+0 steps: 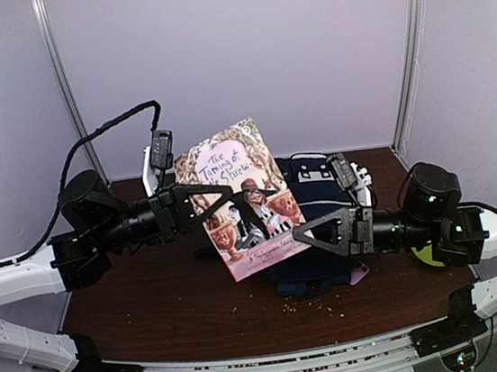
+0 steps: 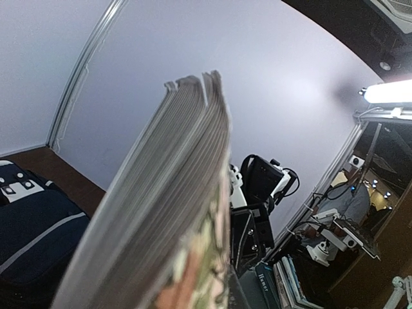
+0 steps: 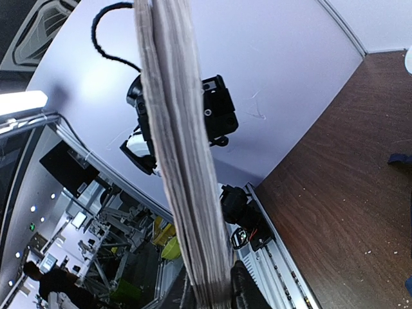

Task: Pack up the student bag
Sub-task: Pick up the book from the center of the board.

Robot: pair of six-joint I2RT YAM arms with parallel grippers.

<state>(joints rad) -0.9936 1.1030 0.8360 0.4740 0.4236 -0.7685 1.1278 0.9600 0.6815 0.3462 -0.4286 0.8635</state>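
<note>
Student bag [image 1: 315, 196]: navy fabric with white buckle patches [image 1: 315, 165] at its far end. It lies flat on the brown table [image 1: 153, 297], right of centre, partly covered from above by the book [image 1: 240, 187]. Book: illustrated cover titled "The Taming of the Shrew", held tilted in the air over the bag's left side. Left gripper [image 1: 218, 199]: clamped tight on the book's left edge. Right gripper [image 1: 301, 232]: slightly open at the book's lower right corner. Crumbs [image 1: 310, 306]: scattered on the table just in front of the bag.
</note>
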